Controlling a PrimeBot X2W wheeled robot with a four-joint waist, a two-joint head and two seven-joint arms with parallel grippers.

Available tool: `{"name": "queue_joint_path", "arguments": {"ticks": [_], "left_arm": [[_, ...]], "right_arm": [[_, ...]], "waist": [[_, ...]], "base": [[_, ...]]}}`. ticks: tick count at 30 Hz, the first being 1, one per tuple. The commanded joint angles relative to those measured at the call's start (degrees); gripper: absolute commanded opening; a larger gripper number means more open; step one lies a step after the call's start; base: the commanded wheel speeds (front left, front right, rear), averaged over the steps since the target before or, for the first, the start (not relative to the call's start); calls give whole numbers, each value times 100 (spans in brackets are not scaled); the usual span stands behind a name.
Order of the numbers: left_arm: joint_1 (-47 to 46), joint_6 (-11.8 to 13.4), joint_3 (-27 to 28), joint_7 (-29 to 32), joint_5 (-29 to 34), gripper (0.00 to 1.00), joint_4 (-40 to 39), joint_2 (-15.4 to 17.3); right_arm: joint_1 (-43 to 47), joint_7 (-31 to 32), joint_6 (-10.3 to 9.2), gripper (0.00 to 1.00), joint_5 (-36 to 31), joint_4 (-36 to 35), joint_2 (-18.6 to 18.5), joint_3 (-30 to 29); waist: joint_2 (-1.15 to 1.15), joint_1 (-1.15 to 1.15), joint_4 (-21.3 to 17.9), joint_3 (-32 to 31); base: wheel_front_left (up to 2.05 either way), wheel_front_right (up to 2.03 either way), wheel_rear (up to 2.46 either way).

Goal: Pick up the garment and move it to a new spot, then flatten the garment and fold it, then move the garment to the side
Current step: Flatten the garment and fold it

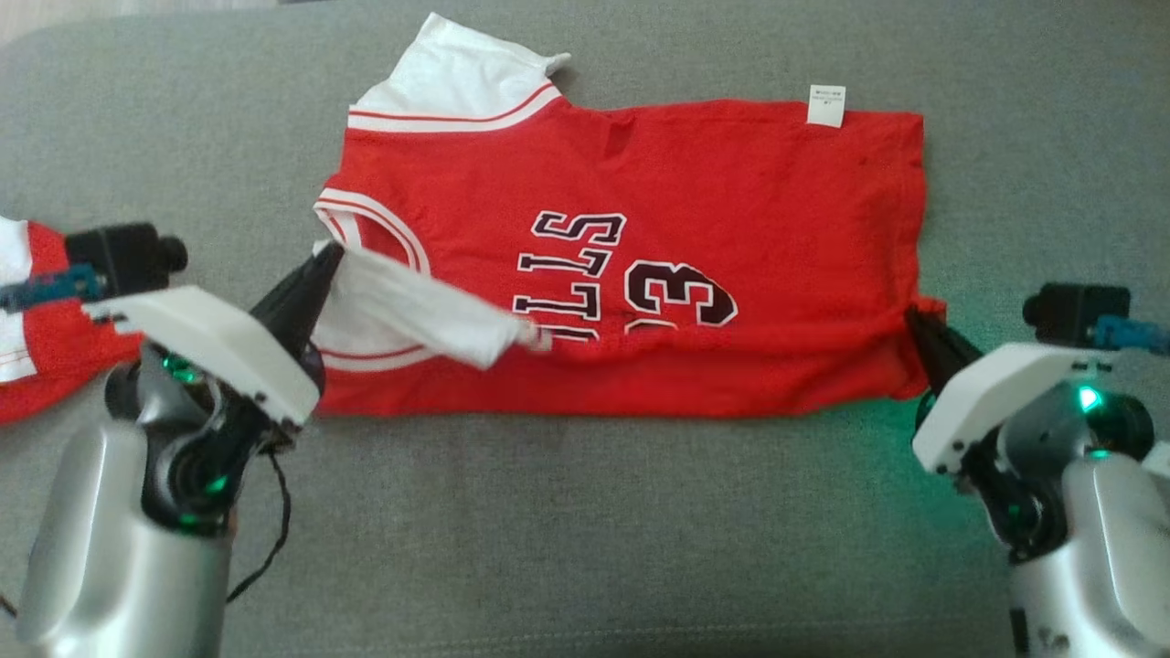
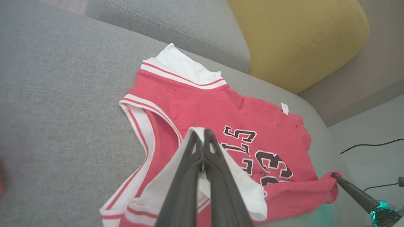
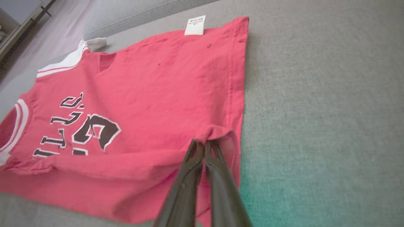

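The garment [image 1: 658, 183] is a red basketball jersey with white trim and black lettering, spread sideways on the grey sofa seat [image 1: 585, 530]. Its near long edge is lifted and partly folded over the lettering. My left gripper [image 1: 327, 258] is shut on the white shoulder strap at the jersey's left end; the left wrist view shows that gripper [image 2: 202, 134] pinching white cloth above the garment [image 2: 195, 104]. My right gripper [image 1: 912, 315] is shut on the red hem corner at the right end. The right wrist view shows this gripper [image 3: 203, 143] clamping a raised fold of the garment [image 3: 157, 82].
Another red and white cloth [image 1: 37, 338] lies at the seat's left edge. A yellow cushion [image 2: 300, 37] and a grey back cushion [image 2: 176, 28] stand behind the seat. Cables [image 2: 372, 145] run over the floor to the right. Bare seat lies in front of the jersey.
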Motion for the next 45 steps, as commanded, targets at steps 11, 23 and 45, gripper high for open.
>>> {"name": "queue_joint_path", "arguments": {"ticks": [11, 23, 45], "left_arm": [[-867, -176, 365, -1010, 47, 100, 917, -166], [88, 500, -24, -3705, 1987, 100, 358, -280], [1635, 1108, -480, -4066, 3076, 100, -112, -64]], "right_arm": [[-751, -1204, 37, 100, 210, 608, -182, 560], [-110, -3265, 37, 100, -559, -242, -266, 675], [1445, -3136, 37, 100, -977, -1297, 26, 471]], "waist": [[0, -1, -25, 242], [0, -1, 4, 6], [0, -1, 71, -614]], "base": [[0, 0, 0], [0, 0, 0], [0, 0, 0]]}}
